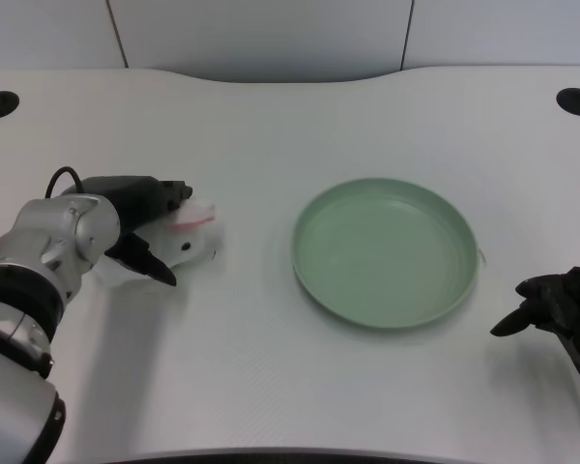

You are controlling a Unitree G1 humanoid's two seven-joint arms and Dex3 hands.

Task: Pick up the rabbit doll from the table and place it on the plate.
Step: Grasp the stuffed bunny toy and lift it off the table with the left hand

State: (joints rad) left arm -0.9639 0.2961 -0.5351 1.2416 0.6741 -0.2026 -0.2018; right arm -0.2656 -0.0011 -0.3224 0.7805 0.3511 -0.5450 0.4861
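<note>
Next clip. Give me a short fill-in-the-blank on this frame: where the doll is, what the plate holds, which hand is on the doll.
1. The rabbit doll lies to the ____ of the green plate in the picture.
2. The hand open around the doll is the robot's ____ hand.
3. The plate holds ____.
4. The color of the table is ____.

Missing words: left; left; nothing; white
</note>
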